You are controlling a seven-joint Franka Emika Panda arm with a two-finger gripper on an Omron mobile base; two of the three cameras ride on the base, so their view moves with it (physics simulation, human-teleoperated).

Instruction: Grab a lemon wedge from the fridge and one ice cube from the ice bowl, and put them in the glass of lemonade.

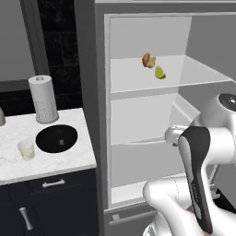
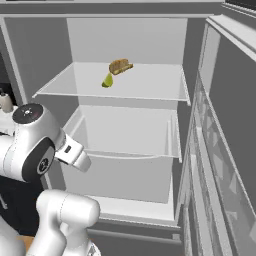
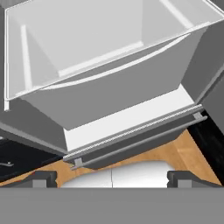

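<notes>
Lemon wedge (image 1: pixel 160 73), small and yellow-green, lies on fridge (image 1: pixel 138 120) shelf; gripper (image 3: pixel 112 178) open.

Your arm (image 1: pixel 198 179) is folded, elbow raised, with the gripper (image 3: pixel 112 179) pointing down and its fingers (image 3: pixel 43 178) spread wide, holding nothing.

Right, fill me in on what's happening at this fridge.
The fridge stands open and the arm is in front of it, with nothing picked up yet. Its hand is open and empty, pointing down at the lower bin. The lemon wedge sits on the upper shelf beside a brown item. On the counter to the left wait the ice bowl and the glass of lemonade.
</notes>
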